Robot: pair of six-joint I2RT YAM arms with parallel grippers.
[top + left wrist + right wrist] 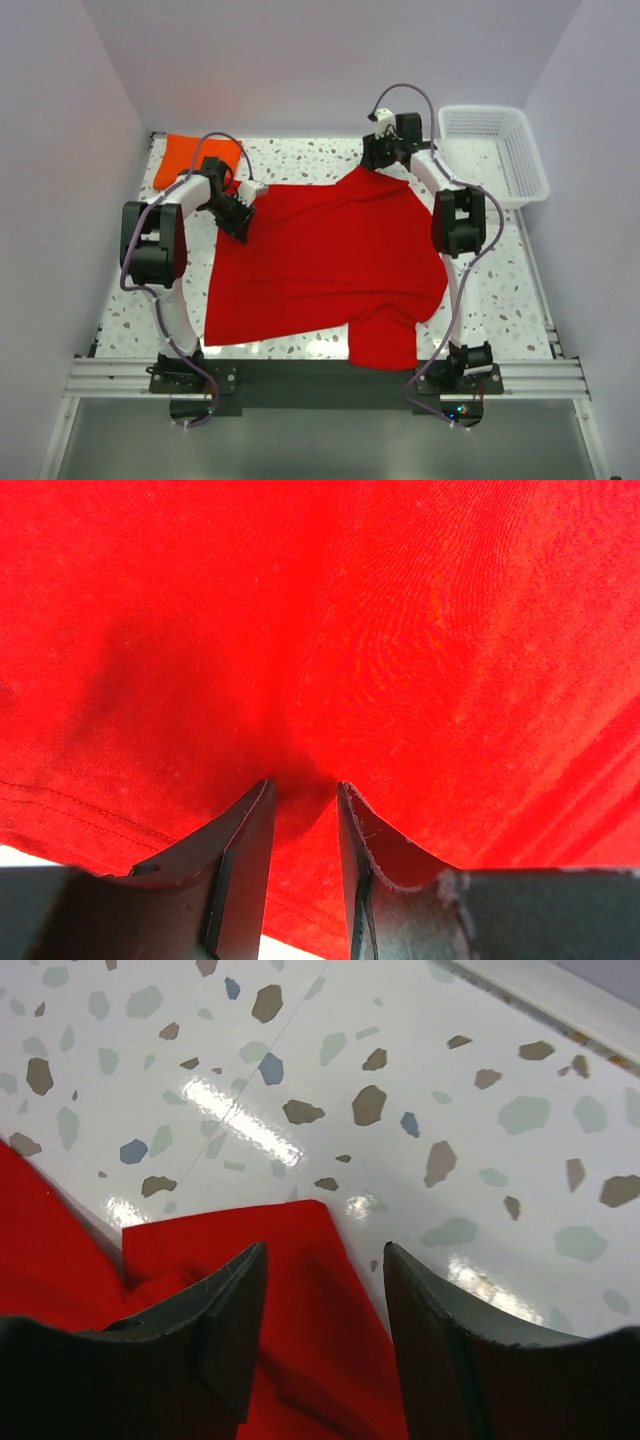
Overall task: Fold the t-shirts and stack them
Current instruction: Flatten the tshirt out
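Note:
The red t-shirt (330, 250) lies spread over the middle of the table, one sleeve hanging toward the front edge. The orange t-shirt (190, 155) sits folded at the far left corner. My left gripper (238, 222) is at the red shirt's upper left edge; in the left wrist view its jaws (305, 788) stand slightly apart, tips pressed down on the red cloth (400, 630) near the hem. My right gripper (372, 160) is at the shirt's far peak. It (325, 1250) stands open over a red corner (310, 1330) lying flat on the table, holding nothing.
A white lattice basket (500, 150) stands at the far right corner. The speckled tabletop (330, 1080) shows around the shirt, with walls close on three sides. A metal rail (320, 375) runs along the front edge by the arm bases.

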